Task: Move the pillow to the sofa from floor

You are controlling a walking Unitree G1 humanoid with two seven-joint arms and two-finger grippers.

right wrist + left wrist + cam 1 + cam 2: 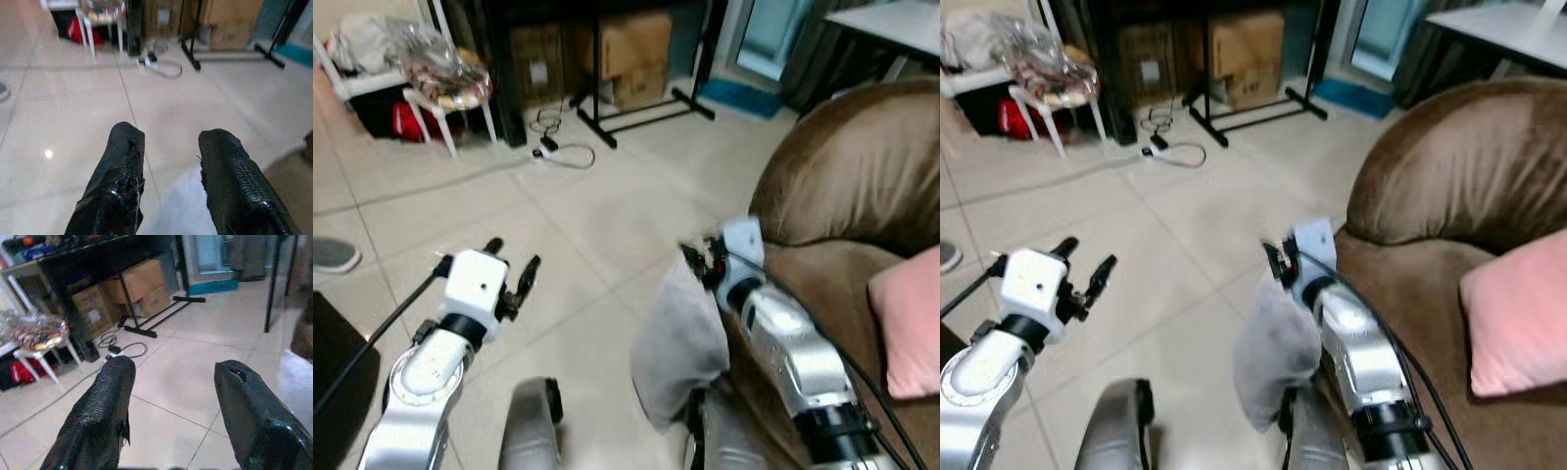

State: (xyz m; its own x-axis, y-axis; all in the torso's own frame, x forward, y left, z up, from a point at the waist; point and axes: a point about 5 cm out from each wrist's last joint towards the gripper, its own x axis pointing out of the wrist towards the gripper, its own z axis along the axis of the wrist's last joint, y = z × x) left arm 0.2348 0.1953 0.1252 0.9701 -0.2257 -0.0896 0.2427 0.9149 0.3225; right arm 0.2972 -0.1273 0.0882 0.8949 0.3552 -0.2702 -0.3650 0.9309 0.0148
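Observation:
A grey pillow (pixel 677 343) stands on the tiled floor, just left of the brown sofa's (pixel 847 166) front edge. My right gripper (pixel 698 257) is open by its top corner, and pale fabric (pixel 178 205) shows between the two black fingers (pixel 120 166) in the right wrist view. My left gripper (pixel 512 257) is raised over bare floor to the left, open, with nothing between its fingers (pixel 105 396). A pink pillow (pixel 909 323) lies on the sofa seat at the right.
At the back left, a white chair (pixel 445 78) is piled with bags. Cardboard boxes (pixel 631 44), a black stand's feet (pixel 641 110) and a cable (pixel 563 152) lie along the back. A shoe (pixel 333 255) sits at the left edge.

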